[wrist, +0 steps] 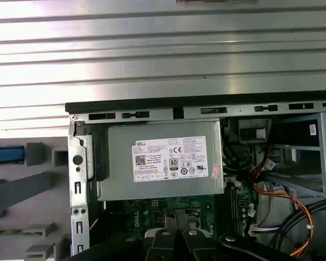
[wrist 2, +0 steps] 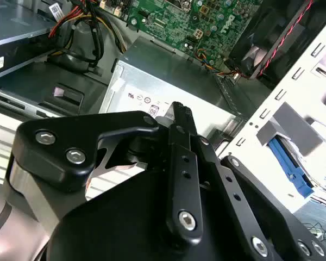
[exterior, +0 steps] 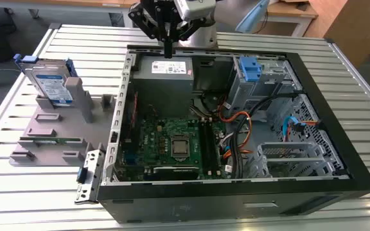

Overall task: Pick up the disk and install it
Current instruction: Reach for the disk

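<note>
**Disk (exterior: pixel 48 85) parked in its stand, hand (exterior: pixel 167 50) empty over the power supply (exterior: pixel 165 70)**

A slatted metal worktop (exterior: pixel 18 202) carries an open black computer case (exterior: pixel 236 204), laid flat with its motherboard (exterior: pixel 172 144) exposed. On the exterior view's left of the case sits a grey holding stand (exterior: pixel 56 130). The grey power supply (white label facing up) fills the case's far corner. The disk, silver in a blue carrier, stands on edge in the stand, outside the case. The hand hangs just above the power supply with its fingers pressed together on nothing, well apart from the disk. I judge the pick-up has not begun. It calls for the hand to open wide, cross to the stand and line up with the disk's upright faces.
</note>
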`<state>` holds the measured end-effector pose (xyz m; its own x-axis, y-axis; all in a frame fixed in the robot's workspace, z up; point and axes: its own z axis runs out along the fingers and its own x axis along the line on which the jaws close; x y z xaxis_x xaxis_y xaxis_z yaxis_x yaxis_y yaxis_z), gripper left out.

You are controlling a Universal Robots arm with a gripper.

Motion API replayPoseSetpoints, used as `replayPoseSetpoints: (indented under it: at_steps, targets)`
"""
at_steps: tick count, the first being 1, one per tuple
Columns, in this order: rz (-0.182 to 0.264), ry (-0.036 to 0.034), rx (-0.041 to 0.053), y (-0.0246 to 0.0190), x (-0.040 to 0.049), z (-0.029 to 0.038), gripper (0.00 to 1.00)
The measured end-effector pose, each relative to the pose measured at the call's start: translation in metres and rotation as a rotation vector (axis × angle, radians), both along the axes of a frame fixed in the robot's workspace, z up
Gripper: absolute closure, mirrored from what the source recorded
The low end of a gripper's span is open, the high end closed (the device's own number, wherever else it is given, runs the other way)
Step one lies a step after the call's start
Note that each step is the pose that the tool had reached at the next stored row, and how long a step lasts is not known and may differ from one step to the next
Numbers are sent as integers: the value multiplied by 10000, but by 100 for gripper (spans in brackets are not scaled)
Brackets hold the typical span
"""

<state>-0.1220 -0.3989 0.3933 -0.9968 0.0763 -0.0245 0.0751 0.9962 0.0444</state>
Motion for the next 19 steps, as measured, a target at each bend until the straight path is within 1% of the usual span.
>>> replayPoseSetpoints:
  at_steps: [10,15,19]
  targets:
    - [0,-1,0,0,-2,0,89]
    - [1,-3,0,1,-46,-2,89]
    - [0,-9,0,3,-109,-6,89]
